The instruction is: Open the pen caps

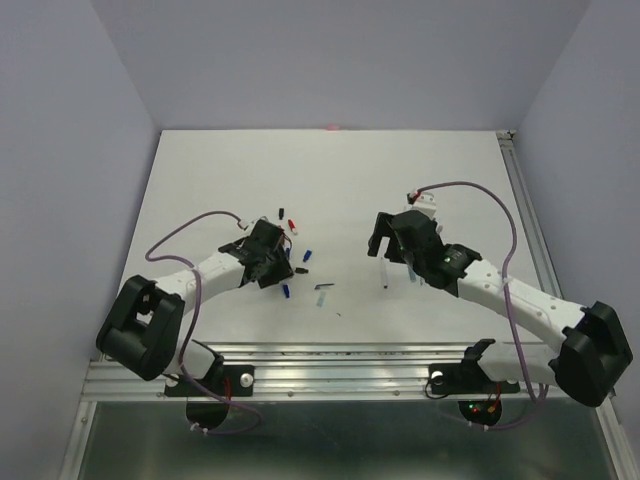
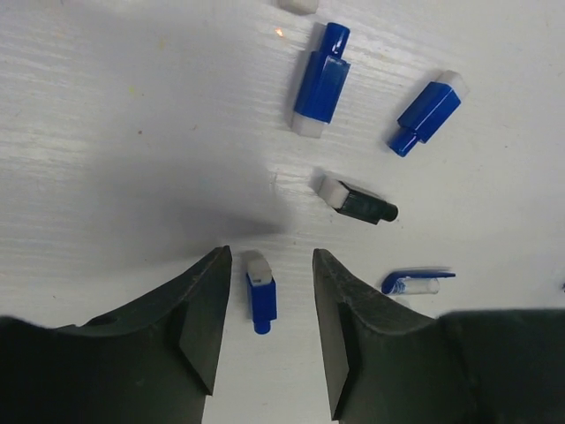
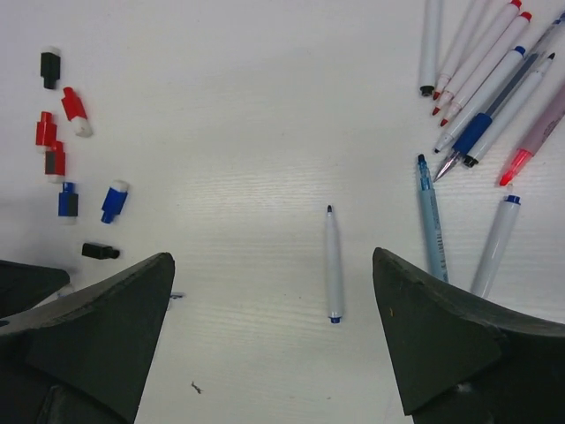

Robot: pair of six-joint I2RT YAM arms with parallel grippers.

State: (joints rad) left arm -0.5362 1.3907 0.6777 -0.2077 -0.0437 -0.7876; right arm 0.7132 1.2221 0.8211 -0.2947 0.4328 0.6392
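The left pincer (image 2: 269, 256) is spread open. A small blue cap (image 2: 259, 299) lies on the counter (image 2: 132, 106) between its fingers, but it is not pinched. The right pincer (image 3: 271, 261) is spread wide too and holds nothing. A lone pen (image 3: 332, 263) lies between its fingers with its tip bare and no cap on it.

Well to the left of the lone pen sit the loose caps (image 3: 75, 110). They are red, blue and black, and two of the red ones touch end to end. The left pincer hangs over them. To the right of the lone pen, and farther off, lies a bunch of pens (image 3: 481, 79). Most of them show bare tips.

I think the job is nearly done, since so many caps are off. I cannot tell if any pen in the bunch has a cap on. No box, cup or tray is in view, so everything lies flat on the counter.
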